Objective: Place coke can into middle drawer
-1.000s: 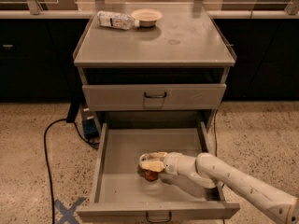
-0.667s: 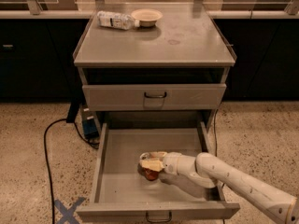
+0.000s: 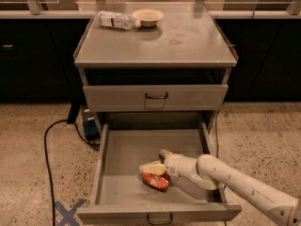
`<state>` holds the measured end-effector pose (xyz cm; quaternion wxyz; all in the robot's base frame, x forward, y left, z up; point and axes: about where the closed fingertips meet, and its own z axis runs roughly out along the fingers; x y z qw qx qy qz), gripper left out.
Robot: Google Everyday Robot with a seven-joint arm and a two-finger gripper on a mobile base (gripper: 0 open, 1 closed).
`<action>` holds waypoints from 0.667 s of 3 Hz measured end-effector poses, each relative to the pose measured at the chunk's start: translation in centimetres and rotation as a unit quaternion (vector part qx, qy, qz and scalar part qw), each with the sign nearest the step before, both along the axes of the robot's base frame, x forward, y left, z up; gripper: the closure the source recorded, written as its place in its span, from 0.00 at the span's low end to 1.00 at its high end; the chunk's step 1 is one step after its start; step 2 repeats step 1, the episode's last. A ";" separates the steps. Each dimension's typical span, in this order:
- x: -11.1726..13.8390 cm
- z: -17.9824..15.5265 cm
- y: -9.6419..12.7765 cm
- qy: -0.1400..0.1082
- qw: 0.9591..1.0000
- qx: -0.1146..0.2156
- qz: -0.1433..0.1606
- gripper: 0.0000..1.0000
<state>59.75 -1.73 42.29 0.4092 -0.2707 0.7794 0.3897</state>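
Observation:
The coke can (image 3: 156, 181), red-orange, lies on its side on the floor of the open middle drawer (image 3: 123, 149), near the front. My gripper (image 3: 157, 160) reaches in from the right, just above and behind the can. Its fingers are spread; the lower pale finger (image 3: 151, 168) sits right over the can and the other finger (image 3: 164, 152) points toward the back. The can is not between them.
The closed grey drawer front (image 3: 155, 98) is one tier above. On the cabinet top (image 3: 188, 41) lie a clear plastic bottle (image 3: 115, 20) and a small bowl (image 3: 147, 17). A black cable (image 3: 47, 149) and a blue tape cross (image 3: 68, 213) are on the floor at left.
The can stood upright between the fingers before; now it lies tipped over on the drawer floor, below the gripper and out of its hold.

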 end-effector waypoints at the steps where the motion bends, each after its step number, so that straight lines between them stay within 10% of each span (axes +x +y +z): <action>1: 0.0 0.0 0.0 0.000 1.000 0.000 0.000 0.00; 2: 0.0 0.0 0.0 0.000 1.000 0.000 0.000 0.00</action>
